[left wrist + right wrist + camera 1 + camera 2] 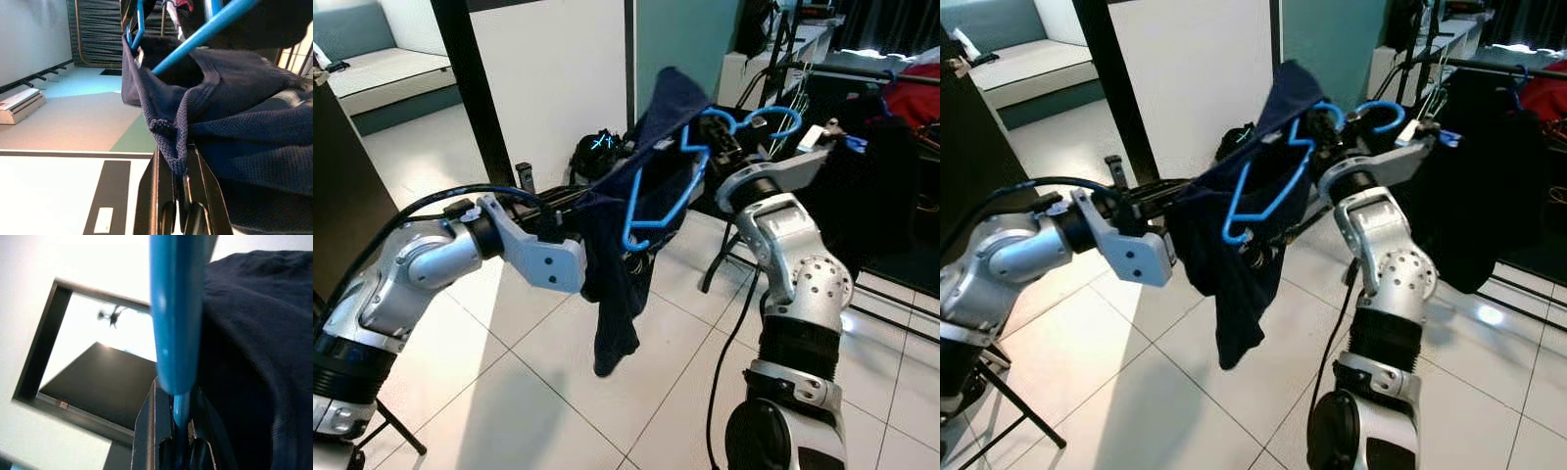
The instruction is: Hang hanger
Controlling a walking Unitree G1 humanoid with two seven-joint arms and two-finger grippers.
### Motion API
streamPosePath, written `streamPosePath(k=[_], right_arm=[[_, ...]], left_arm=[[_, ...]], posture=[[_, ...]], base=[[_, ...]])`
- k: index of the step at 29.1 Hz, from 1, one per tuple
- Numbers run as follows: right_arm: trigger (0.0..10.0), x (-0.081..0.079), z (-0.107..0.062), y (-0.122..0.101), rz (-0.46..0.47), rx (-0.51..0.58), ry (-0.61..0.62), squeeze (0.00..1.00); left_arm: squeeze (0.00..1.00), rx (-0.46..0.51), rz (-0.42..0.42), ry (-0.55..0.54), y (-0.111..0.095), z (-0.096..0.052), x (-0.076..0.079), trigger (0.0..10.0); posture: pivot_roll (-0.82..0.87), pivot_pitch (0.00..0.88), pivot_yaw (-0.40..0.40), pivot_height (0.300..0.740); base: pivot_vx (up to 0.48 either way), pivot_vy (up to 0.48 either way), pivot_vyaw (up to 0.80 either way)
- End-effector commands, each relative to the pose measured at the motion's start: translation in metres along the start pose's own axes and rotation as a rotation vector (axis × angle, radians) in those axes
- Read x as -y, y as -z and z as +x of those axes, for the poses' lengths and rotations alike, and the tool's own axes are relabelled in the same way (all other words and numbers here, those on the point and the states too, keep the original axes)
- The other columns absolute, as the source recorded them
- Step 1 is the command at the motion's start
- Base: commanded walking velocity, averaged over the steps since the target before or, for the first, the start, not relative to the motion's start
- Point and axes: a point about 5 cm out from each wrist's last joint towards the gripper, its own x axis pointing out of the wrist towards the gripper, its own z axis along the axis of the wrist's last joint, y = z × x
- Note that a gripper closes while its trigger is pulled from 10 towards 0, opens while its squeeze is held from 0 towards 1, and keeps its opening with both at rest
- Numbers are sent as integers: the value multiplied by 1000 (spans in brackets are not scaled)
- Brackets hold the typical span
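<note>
Gripping the blue hanger point(658, 201) — right gripper point(720, 147) clamped, left gripper point(178, 161) pinching the navy garment point(617, 294) — hanging not yet done.

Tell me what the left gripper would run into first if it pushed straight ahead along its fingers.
Nothing to cross: the left gripper is already shut on the navy garment. Pushed onward, it would probably meet more of that cloth, then the blue hanger; depth is unclear.

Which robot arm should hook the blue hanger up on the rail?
The right one, probably. The right claw is shut on the blue hanger near its hook, close to the clothes rail. The left claw only pinches the navy garment.
</note>
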Motion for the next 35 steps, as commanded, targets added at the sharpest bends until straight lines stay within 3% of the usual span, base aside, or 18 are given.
streamPosePath(k=[1,7,10,14,17,22,27,31,35], right_arm=[[10000,-2,2,-6,5,43,12,0],[10000,6,3,-13,12,97,74,0],[10000,9,5,-15,19,129,108,0],[10000,10,5,-16,20,139,117,0],[10000,13,7,-13,29,163,156,0],[10000,15,8,-12,13,181,186,0],[10000,17,9,-14,-51,206,224,0],[10000,19,7,-16,-203,210,277,0],[10000,19,8,-13,-234,202,283,0]], left_arm=[[0,-8,27,15,1,-5,-1,10000],[0,19,22,9,-5,-1,4,10000],[0,84,1,-8,-20,13,10,10000],[0,112,-8,-13,-25,17,13,10000],[0,225,-50,-46,-52,40,16,10000],[0,296,-77,-55,-69,52,20,10000],[0,340,-87,-61,-80,58,20,10000],[0,323,-76,-46,-75,56,20,10000],[0,318,-76,-34,-75,56,21,10000]], posture=[[-44,0,25,735],[-41,0,20,735],[-38,0,19,735],[-38,0,19,735],[-28,0,15,735],[-26,0,15,735],[-26,0,15,735],[-26,0,16,735],[-23,0,16,735]], base=[[0,0,0],[0,0,0],[0,0,0],[0,0,0],[0,0,0],[0,0,0],[0,0,0],[0,0,0],[0,0,0]])
